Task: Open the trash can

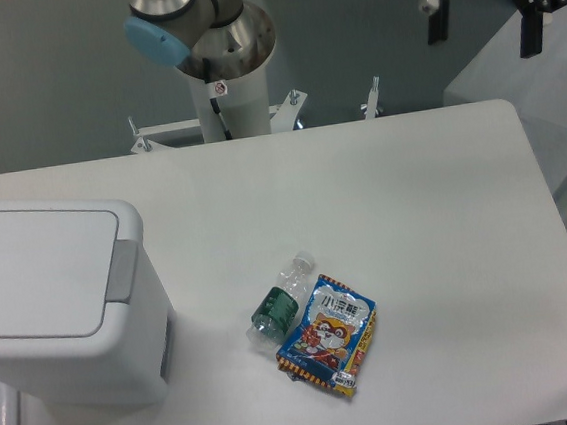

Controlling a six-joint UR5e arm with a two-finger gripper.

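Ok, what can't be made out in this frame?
- Trash can: left side cut off by the frame edge; inside hidden by its shut lid.
- Gripper: top cropped at the upper edge.
- Snack bag: print too small to read.
- Bottle: contents unclear.

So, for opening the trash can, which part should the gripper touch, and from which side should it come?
Probably the grey push strip on the right edge of the lid of the trash can. It faces upward and is flat, so the gripper, now open and far at the upper right, should come down from above and press, not pinch.
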